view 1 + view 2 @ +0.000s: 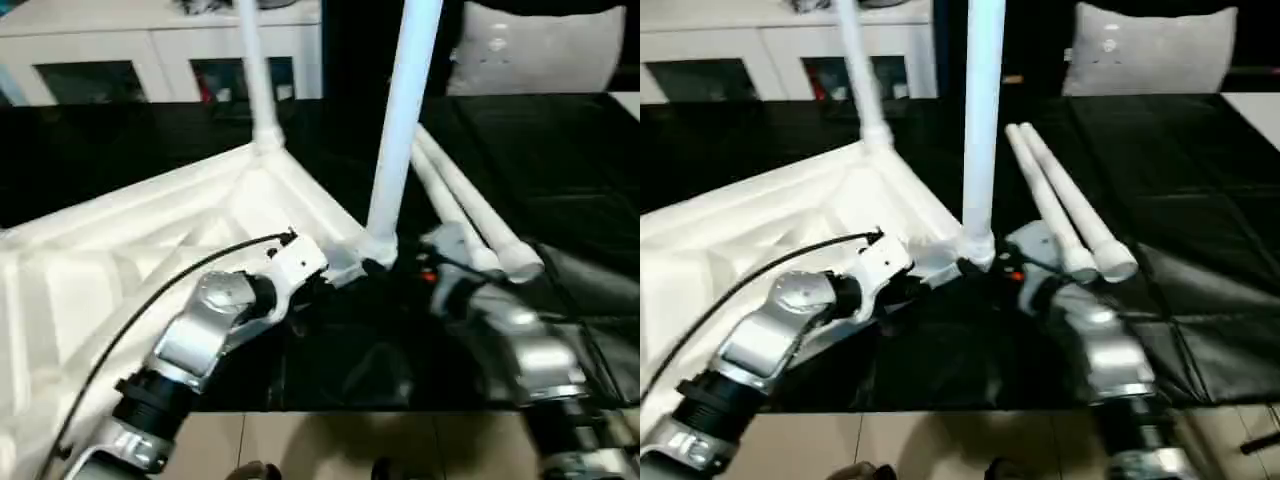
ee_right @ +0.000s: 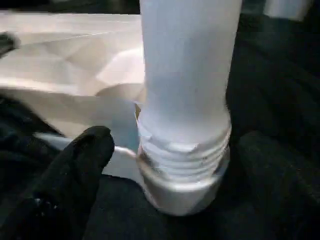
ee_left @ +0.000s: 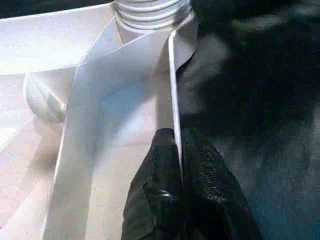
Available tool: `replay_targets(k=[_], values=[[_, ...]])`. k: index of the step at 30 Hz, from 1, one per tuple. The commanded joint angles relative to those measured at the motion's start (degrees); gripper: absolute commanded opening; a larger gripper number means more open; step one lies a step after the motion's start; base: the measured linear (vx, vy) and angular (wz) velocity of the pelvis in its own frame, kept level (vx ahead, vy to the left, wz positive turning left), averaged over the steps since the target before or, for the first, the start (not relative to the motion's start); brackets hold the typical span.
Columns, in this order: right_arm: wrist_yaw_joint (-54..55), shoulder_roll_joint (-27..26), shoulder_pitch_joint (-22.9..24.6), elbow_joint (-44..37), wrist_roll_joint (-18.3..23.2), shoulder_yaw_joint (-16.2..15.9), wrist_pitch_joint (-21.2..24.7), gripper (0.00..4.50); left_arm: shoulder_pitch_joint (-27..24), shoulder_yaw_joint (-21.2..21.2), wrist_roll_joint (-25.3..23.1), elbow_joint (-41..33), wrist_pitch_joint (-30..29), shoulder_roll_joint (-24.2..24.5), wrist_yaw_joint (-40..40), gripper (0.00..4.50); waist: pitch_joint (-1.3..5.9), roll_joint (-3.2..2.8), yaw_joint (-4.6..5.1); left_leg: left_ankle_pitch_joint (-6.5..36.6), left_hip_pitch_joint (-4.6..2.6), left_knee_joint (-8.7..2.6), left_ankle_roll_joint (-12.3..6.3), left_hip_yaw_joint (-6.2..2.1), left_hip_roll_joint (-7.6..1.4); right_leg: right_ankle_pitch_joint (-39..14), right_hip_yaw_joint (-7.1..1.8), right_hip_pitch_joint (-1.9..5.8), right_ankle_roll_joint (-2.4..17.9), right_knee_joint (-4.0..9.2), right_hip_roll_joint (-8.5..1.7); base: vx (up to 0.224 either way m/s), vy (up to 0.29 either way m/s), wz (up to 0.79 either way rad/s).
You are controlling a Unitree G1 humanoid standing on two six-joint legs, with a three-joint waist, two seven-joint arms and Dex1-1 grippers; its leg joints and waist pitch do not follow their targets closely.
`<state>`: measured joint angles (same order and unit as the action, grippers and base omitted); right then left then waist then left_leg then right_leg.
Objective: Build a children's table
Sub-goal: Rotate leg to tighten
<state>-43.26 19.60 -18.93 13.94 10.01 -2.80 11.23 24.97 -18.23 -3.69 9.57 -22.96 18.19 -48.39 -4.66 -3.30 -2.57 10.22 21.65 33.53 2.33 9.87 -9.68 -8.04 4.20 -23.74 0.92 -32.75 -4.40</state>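
The children's table [image 1: 790,215] lies upside down on the black work surface [image 1: 1200,200]. Two legs [image 1: 982,130] stand in its corner sockets, their tops cut off; two loose legs [image 1: 1065,205] lie beside it. The left gripper [image 3: 179,165] pinches the table's rim. The right gripper [image 2: 170,165] spreads wide around the near leg's threaded base, not touching.

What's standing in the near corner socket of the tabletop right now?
A white leg stands upright in the near corner socket, some threads still exposed above its rim. How deep it sits inside is hidden.
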Motion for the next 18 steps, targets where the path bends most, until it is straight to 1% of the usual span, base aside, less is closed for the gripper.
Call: replay_targets(k=[1,2,3,4,6,7,8,9,10,11,12,13,14,15,16,17,18], values=[[-7.0,3.4,0.3,-1.8,2.0,-0.3,-0.6,4.45,1.4,-1.1,1.8,0.0,5.4,2.2,-5.4,0.0,4.87,0.4,-0.36,8.7,-0.45,-3.08,-7.05,-0.81,-2.75,-11.3,-2.48,3.56,13.3,3.1,-3.69,0.0,0.0,0.0],[-9.3,4.7,0.4,-2.5,2.5,-0.6,-0.5,4.45,1.4,-1.5,2.2,0.5,7.3,3.0,-7.3,0.0,4.85,0.33,-0.62,8.9,-0.41,-3.04,-7.25,-0.79,-2.86,-11.1,-2.52,3.49,13.8,2.9,-3.67,0.0,0.0,0.0],[-9.4,4.8,0.4,-2.5,2.5,-0.6,-0.4,4.45,1.4,-1.5,2.2,0.5,7.4,3.1,-7.4,0.0,4.8,0.36,-0.71,9.2,-0.34,-3.02,-7.43,-0.8,-2.8,-11.4,-2.44,3.49,13.8,2.97,-3.61,0.0,0.0,0.0],[-12.6,6.7,0.5,-3.3,2.8,-1.4,-0.4,4.45,1.5,-2.1,2.7,1.4,9.4,4.4,-10.3,0.0,4.6,0.49,-0.87,10.3,-0.38,-3.1,-7.21,-0.72,-2.86,-12.9,-2.41,3.31,13.7,3.17,-3.59,0.0,0.0,0.0],[-13.7,7.6,0.5,-3.6,2.7,-1.9,-0.5,4.45,1.6,-2.3,2.8,1.8,9.8,5.0,-11.5,0.0,4.41,0.42,-1.0,12.1,-0.52,-3.26,-6.29,-0.74,-2.99,-16.1,-2.4,3.25,13.0,3.37,-3.67,0.0,0.0,0.0],[-17.4,9.7,0.6,-4.0,1.7,-4.0,-2.1,4.45,2.1,-3.0,2.7,3.4,12.3,6.2,-14.2,0.0,4.3,0.55,-1.06,13.1,-0.57,-3.35,-5.79,-0.84,-3.02,-18.4,-2.33,3.18,12.2,3.65,-3.68,0.0,0.0,0.0],[-18.6,10.3,0.6,-4.1,1.5,-4.7,-2.7,4.45,2.3,-3.1,2.6,4.0,13.2,6.5,-14.9,0.0,4.3,0.39,-1.14,14.1,-0.81,-3.39,-5.21,-0.8,-3.14,-19.9,-2.41,3.03,11.8,3.71,-3.72,0.0,0.0,0.0],[-19.9,10.7,0.6,-4.2,1.5,-5.3,-3.0,4.45,2.6,-3.5,2.4,4.7,14.5,6.9,-15.8,0.0,4.17,0.41,-1.1,14.7,-0.76,-3.48,-5.01,-0.84,-3.12,-20.7,-2.38,2.96,11.7,3.83,-3.7,0.0,0.0,0.0],[-21.9,11.3,0.5,-4.3,1.9,-6.1,-3.5,4.45,3.0,-4.2,2.3,5.9,16.8,7.6,-17.4,0.0,4.2,0.6,-1.1,15.4,-0.74,-3.51,-4.66,-0.92,-3.12,-21.7,-2.37,3.05,11.3,3.88,-3.74,0.0,0.0,0.0],[-22.1,11.3,0.5,-4.3,1.9,-6.2,-3.5,4.45,3.1,-4.2,2.3,6.0,17.0,7.6,-17.6,0.0,4.17,0.52,-1.11,16.1,-0.75,-3.57,-4.36,-0.97,-3.18,-22.4,-2.39,2.97,11.0,3.9,-3.77,0.0,0.0,0.0],[-23.0,11.5,0.4,-4.2,2.0,-6.7,-3.9,4.45,3.2,-4.5,2.8,6.3,17.5,7.9,-19.0,0.0,4.14,0.67,-1.06,16.3,-0.69,-3.63,-4.24,-0.98,-3.17,-22.6,-2.39,3.0,10.8,3.89,-3.75,0.0,0.0,0.0],[-23.8,11.5,0.2,-4.2,2.4,-7.0,-3.1,4.45,3.3,-4.9,2.8,6.2,17.9,8.2,-20.1,0.0,4.1,0.73,-1.11,16.7,-0.79,-3.68,-3.99,-1.02,-3.23,-23.2,-2.43,2.97,10.9,3.96,-3.84,0.0,0.0,0.0],[-24.6,11.6,0.2,-4.1,2.7,-7.1,-2.5,4.2,3.4,-5.2,2.9,6.3,18.5,8.5,-21.0,0.0,4.16,0.64,-1.14,16.5,-0.8,-3.67,-3.8,-1.02,-3.3,-23.0,-2.5,2.96,11.0,3.83,-3.91,0.0,0.0,0.0],[-25.4,11.7,0.0,-4.0,2.7,-7.5,-2.2,4.2,3.5,-5.6,3.0,6.4,19.2,8.8,-21.9,0.0,4.16,0.71,-1.15,16.5,-0.8,-3.66,-3.85,-1.02,-3.3,-22.9,-2.51,2.93,11.1,3.87,-3.88,0.0,0.0,0.0],[-25.8,11.8,-0.1,-3.9,2.6,-7.6,-2.0,4.08,3.5,-5.7,3.0,6.5,19.7,8.9,-22.6,0.0,4.21,0.67,-1.23,16.4,-0.89,-3.62,-3.83,-0.95,-3.36,-22.5,-2.59,2.87,11.3,3.78,-3.9,0.0,0.0,0.0],[-26.0,11.8,-0.1,-3.8,2.6,-7.6,-1.9,4.08,3.5,-5.8,3.1,6.5,19.8,8.9,-22.8,0.0,4.27,0.62,-1.36,15.9,-0.84,-3.6,-3.89,-0.96,-3.41,-21.5,-2.62,2.9,11.7,3.66,-3.93,0.0,0.0,0.0],[-26.2,11.8,-0.2,-3.8,2.6,-7.7,-1.9,3.98,3.5,-5.8,3.1,6.6,20.2,9.0,-23.4,0.0,4.25,0.77,-1.35,15.6,-0.75,-3.6,-3.98,-0.92,-3.39,-21.1,-2.63,2.94,11.8,3.62,-3.9,0.0,0.0,0.0]])
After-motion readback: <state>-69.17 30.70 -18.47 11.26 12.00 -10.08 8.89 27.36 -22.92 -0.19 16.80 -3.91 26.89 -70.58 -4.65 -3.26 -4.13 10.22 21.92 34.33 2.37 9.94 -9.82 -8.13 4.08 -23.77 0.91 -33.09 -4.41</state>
